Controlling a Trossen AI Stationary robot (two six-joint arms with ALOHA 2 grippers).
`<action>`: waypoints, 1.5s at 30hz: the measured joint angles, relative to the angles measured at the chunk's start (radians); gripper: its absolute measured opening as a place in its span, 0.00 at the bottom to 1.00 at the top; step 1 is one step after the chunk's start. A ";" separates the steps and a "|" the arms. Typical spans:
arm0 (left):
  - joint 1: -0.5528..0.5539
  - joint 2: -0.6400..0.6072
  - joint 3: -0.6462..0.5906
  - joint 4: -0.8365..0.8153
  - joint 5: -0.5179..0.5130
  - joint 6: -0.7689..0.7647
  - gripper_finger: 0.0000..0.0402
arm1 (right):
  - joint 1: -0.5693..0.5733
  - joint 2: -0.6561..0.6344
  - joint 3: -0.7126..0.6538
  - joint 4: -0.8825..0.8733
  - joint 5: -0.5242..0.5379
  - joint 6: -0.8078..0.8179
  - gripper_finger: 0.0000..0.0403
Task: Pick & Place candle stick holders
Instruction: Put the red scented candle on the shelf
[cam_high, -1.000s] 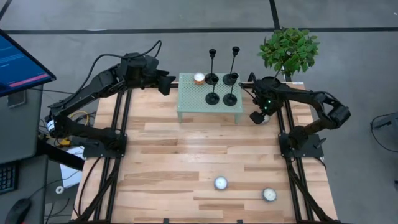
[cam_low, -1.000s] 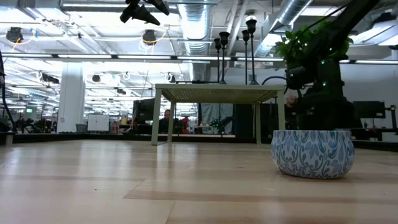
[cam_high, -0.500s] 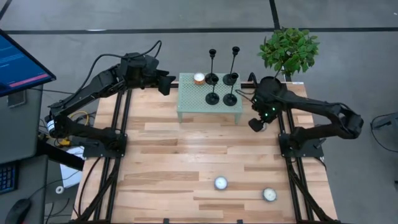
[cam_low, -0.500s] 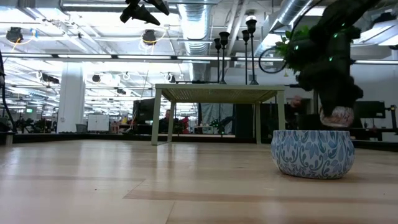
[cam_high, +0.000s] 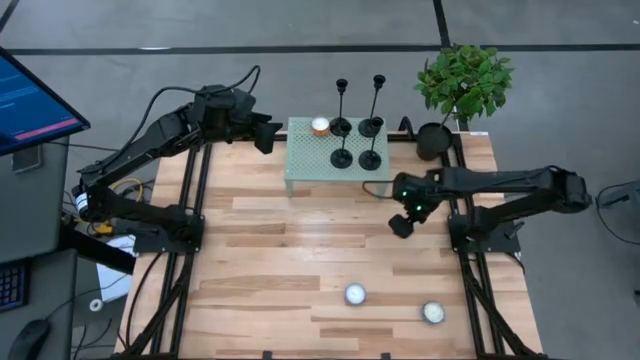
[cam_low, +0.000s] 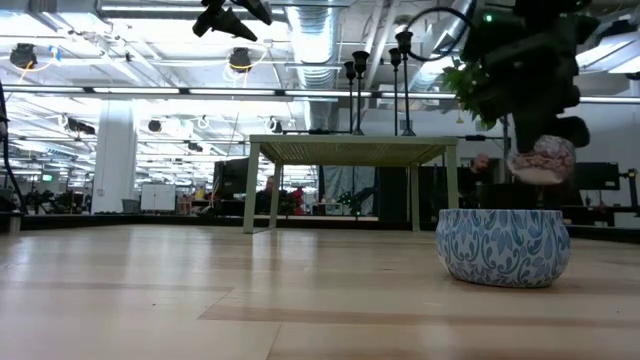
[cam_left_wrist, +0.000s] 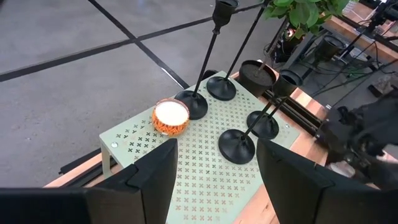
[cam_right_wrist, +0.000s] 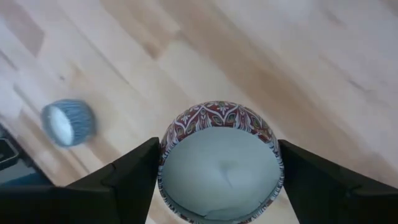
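Note:
Four black candle stick holders stand by their round bases on a green perforated stand (cam_high: 310, 165): two at its far side, two in front of them. They also show in the left wrist view (cam_left_wrist: 236, 145). My left gripper (cam_high: 266, 135) is open and hovers at the stand's left end; its fingers (cam_left_wrist: 155, 180) are empty. My right gripper (cam_high: 400, 225) is to the right of the stand and nearer than it, shut on a red-patterned candle tin (cam_right_wrist: 217, 165) with white wax. My right gripper pinches the candle tin's round wall (cam_right_wrist: 166, 149) between its two fingers, one on each opposite side. The fingers come from above, pointing down. The tin (cam_low: 540, 160) is lifted clear of the table, its wax top facing up, slightly tilted.
An orange candle (cam_high: 320, 126) sits on the stand's far left corner. A potted plant (cam_high: 462, 82) in a black pot (cam_high: 434, 140) stands at the table's far right. Two blue-patterned tins (cam_high: 355, 294) (cam_high: 432, 313) lie near the table's front edge; one fills the low view's foreground (cam_low: 503, 245).
My right gripper has gone from beside the stand's right end toward the table's near edge and a little left, carrying the red-patterned tin clear of the table. My left arm has kept still.

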 joint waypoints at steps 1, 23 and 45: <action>0.000 0.000 0.000 -0.001 0.001 0.000 0.55 | 0.022 0.017 0.008 0.017 0.000 0.014 0.71; 0.000 0.000 0.000 -0.032 0.094 -0.007 0.55 | 0.144 0.585 0.599 -0.076 0.033 -0.357 0.71; 0.000 -0.049 0.000 -0.118 0.104 0.019 0.55 | 0.152 0.987 1.251 -0.237 0.067 -0.506 0.71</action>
